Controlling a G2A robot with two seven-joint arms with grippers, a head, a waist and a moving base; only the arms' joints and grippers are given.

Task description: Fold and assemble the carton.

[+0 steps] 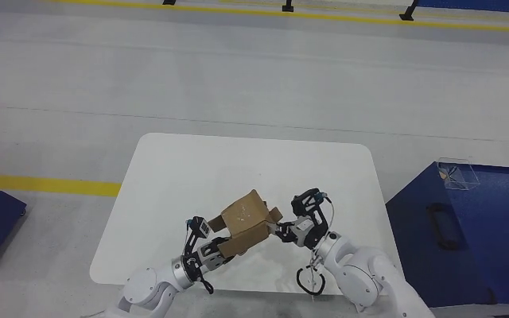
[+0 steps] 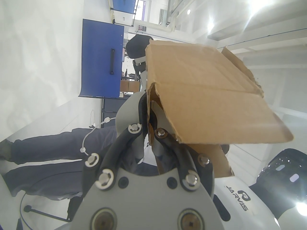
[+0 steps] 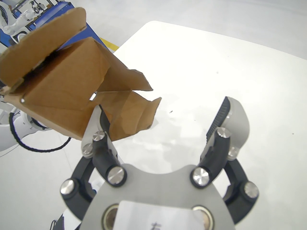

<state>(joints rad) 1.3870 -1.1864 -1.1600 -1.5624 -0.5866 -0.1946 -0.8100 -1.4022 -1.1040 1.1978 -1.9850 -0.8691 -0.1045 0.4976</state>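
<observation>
Little here gives you readable text. The white label (image 3: 153,217) on the base plate of the right end effector (image 3: 163,107) is cut by the frame edge, so you see only a fragment of 1 dark mark. The small white print on the blue panel (image 2: 123,1) far behind is too tiny to make out.

Glossy white shells cover the left arm (image 1: 149,286) and right arm (image 1: 362,278). The left gripper (image 2: 150,116) and right gripper (image 3: 163,107) share grey plates, black linkages, shiny screws (image 3: 201,175) and pale fingers (image 3: 237,117) with ribbed black pads (image 3: 217,116). A black braided cable (image 3: 36,148) loops off the left arm
</observation>
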